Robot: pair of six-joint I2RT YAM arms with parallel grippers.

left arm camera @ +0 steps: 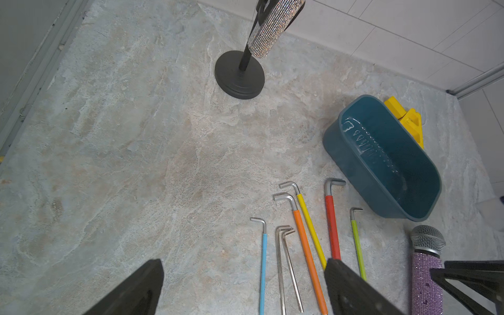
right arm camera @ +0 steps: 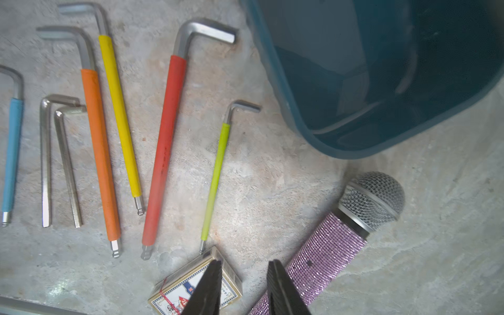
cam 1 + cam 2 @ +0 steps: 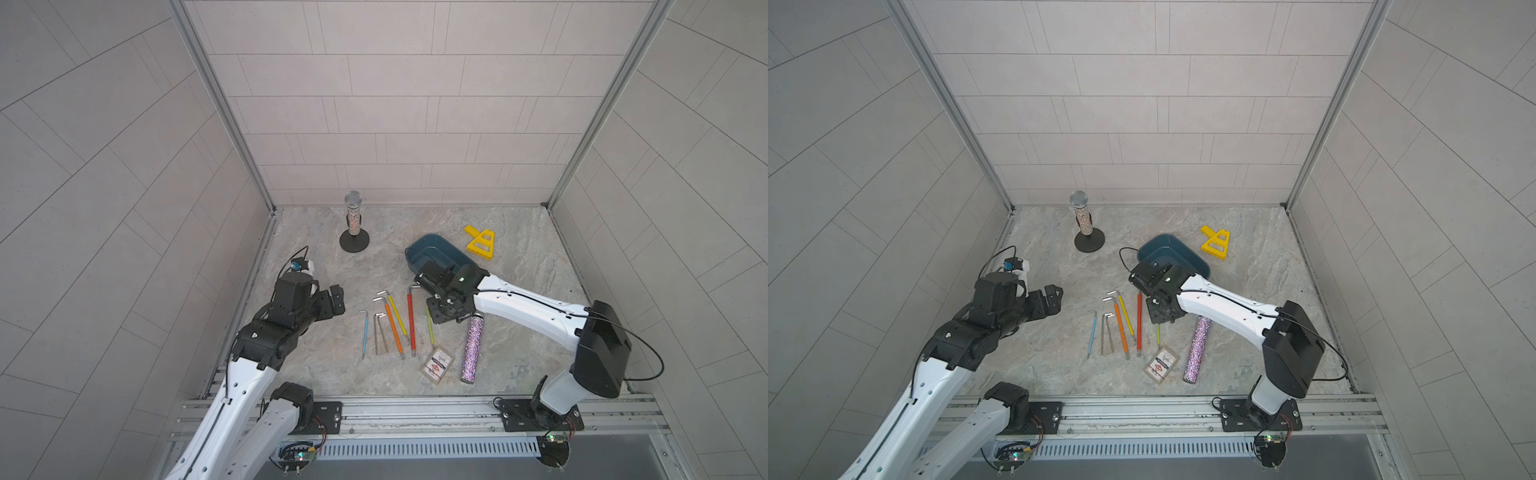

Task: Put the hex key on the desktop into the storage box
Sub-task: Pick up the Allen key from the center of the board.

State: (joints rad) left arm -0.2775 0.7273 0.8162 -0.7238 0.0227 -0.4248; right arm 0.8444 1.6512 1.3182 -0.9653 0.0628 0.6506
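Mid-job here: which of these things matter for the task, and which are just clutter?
Job: hex keys (red, orange, yellow, green, blue, two bare); storage box; desktop.
Clutter: standing microphone; purple microphone; card pack; yellow frame.

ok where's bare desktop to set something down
Widest bare patch: the desktop between the microphone stand, the left gripper and the hex keys. Another lies right of the storage box and yellow frame. Crowded: around the right gripper, between hex keys, card box and purple microphone.
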